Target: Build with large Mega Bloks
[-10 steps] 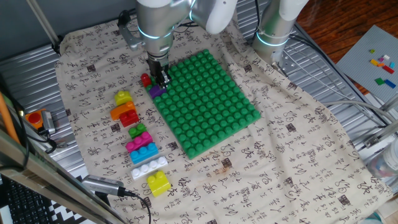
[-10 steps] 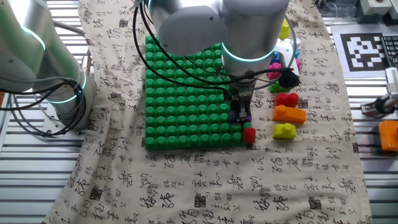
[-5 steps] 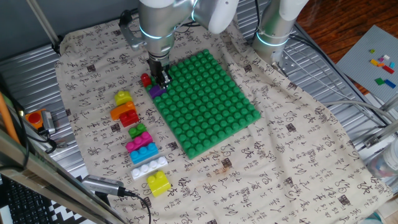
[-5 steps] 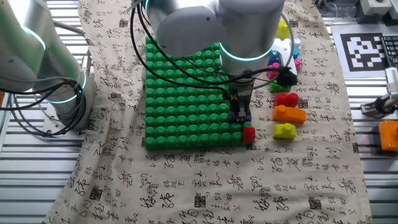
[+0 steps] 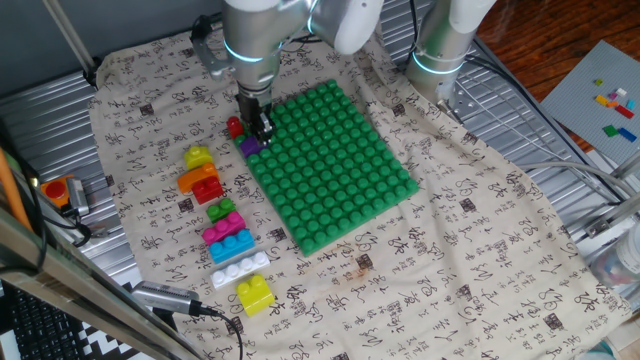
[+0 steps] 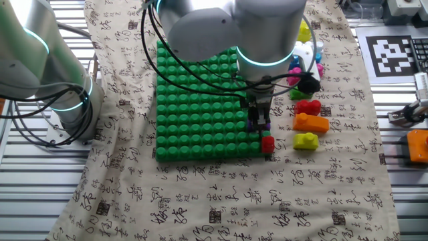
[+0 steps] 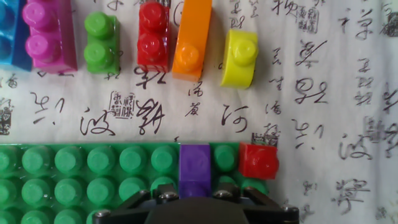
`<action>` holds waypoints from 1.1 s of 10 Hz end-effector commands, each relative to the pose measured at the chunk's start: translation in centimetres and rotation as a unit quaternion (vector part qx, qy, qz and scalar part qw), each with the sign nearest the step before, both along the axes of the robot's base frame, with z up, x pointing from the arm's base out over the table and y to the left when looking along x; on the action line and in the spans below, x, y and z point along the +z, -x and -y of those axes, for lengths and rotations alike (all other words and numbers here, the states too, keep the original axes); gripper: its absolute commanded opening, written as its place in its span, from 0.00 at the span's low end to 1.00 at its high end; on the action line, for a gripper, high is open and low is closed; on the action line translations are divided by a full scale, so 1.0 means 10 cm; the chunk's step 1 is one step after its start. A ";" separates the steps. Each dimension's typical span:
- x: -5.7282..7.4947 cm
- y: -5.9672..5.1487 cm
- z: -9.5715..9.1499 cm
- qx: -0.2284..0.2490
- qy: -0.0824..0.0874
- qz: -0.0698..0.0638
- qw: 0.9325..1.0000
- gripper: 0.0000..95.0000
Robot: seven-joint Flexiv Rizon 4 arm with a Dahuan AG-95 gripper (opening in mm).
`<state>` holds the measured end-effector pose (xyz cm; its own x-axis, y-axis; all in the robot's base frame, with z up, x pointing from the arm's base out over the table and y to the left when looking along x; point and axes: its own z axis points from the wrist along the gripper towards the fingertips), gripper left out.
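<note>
Pincer pinching purple brick | on green baseplate edge | red brick just beside

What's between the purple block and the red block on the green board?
One bare green stud of the baseplate sits between the purple block and the red block, seen in the hand view.
</note>
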<state>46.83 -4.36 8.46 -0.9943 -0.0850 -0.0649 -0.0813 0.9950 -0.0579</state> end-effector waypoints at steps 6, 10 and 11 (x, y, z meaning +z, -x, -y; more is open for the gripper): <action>0.39 -0.71 0.36 0.000 -0.003 -0.009 1.000 0.40; 0.19 -1.23 0.45 -0.026 -0.010 -0.014 1.000 0.40; 0.12 -1.29 0.43 -0.028 -0.010 -0.012 0.999 0.40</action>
